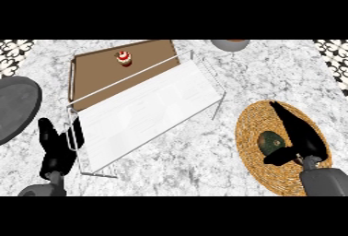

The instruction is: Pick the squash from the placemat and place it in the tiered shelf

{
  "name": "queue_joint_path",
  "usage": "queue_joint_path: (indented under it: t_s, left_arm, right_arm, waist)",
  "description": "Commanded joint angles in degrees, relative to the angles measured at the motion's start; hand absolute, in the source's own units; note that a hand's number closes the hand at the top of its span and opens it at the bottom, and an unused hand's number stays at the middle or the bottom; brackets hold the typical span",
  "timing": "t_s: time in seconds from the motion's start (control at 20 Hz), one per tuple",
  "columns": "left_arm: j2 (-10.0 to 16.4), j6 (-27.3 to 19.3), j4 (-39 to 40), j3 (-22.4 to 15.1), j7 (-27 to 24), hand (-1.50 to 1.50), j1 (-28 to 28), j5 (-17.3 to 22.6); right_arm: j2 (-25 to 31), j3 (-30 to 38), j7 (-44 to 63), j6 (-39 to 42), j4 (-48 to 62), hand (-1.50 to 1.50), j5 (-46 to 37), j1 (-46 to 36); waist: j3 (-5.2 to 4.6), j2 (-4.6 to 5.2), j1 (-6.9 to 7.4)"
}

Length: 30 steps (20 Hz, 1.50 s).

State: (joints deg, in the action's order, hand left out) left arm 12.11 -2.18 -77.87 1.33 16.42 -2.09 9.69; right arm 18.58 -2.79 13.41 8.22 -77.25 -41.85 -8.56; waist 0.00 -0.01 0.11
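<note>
The squash (271,140) sits on the placemat (253,120) just left of the right hand (306,138), between its spread fingers and thumb. The open left hand (49,136) rests well apart.

White marble counter (272,78), patterned tiles (15,48)

The marble bench (279,73) carries a dark grey round plate (14,108) at its left edge and a grey bowl (229,44) at its far edge. A red-and-white cupcake (124,58) sits left of the bowl.
</note>
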Motion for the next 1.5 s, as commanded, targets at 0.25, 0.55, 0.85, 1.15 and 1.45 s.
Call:
queue_joint_path:
  t_s: [0.25,0.55,0.85,1.15,1.45]
  left_arm:
    - [-1.3,1.2,-0.7,-0.1,-0.9,0.0,0.7,-1.0]
    - [-1.6,0.4,-0.7,1.0,0.6,0.0,-0.2,-2.1]
    - [-2.0,0.7,0.7,0.7,-0.7,0.0,0.0,-2.4]
    - [-0.8,2.3,0.4,1.2,0.5,0.0,-1.2,-1.4]
    - [0.1,2.3,0.8,3.2,1.3,0.0,-1.2,-0.1]
  right_arm:
    - [0.8,-5.7,-5.4,5.7,10.7,1.5,-5.5,-4.7]
    - [-1.8,-4.1,-13.2,1.6,10.6,1.5,-4.6,-2.3]
    - [-13.9,-20.8,-7.8,5.0,-1.2,1.5,-10.3,0.3]
    - [-18.3,-46.3,1.2,6.7,-10.7,1.5,-9.9,4.1]
    - [-18.5,-59.3,17.0,-2.4,-30.6,1.5,-7.5,4.4]
  waist:
    - [-0.01,0.25,1.13]
    - [0.01,0.03,0.11]
    - [-0.13,-0.23,0.68]
    - [-0.06,-0.6,1.32]
    - [-0.06,-0.51,0.04]
